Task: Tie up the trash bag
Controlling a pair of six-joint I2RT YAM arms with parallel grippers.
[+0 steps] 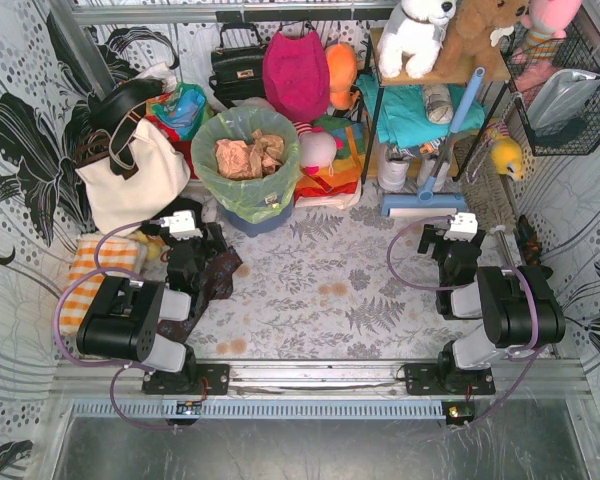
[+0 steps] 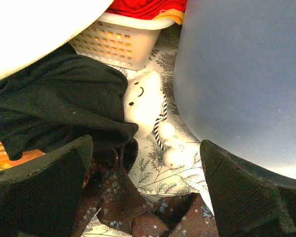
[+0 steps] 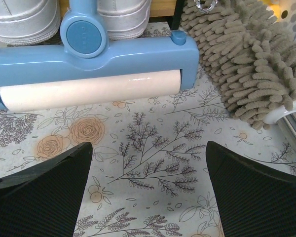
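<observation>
The lime-green trash bag (image 1: 242, 180) lines a blue-grey bin at the back left of the mat, its rim folded over the bin's edge. It stands open, with tan crumpled paper (image 1: 248, 155) inside. My left gripper (image 1: 186, 228) is open and empty, low over the mat just left of the bin. In the left wrist view its fingers (image 2: 44, 187) spread wide and the bin wall (image 2: 246, 84) fills the right; the bag is out of that view. My right gripper (image 1: 460, 230) is open and empty at the right, far from the bag, over the floral mat (image 3: 148, 148).
A white tote (image 1: 130, 170) stands left of the bin. Black fabric (image 2: 59, 108), a dark floral cloth (image 2: 118, 197), a white plush toy (image 2: 143, 98) and a white basket (image 2: 118, 44) lie by the left gripper. A blue roller head (image 3: 89, 64) and a grey chenille duster (image 3: 241, 64) lie ahead of the right gripper.
</observation>
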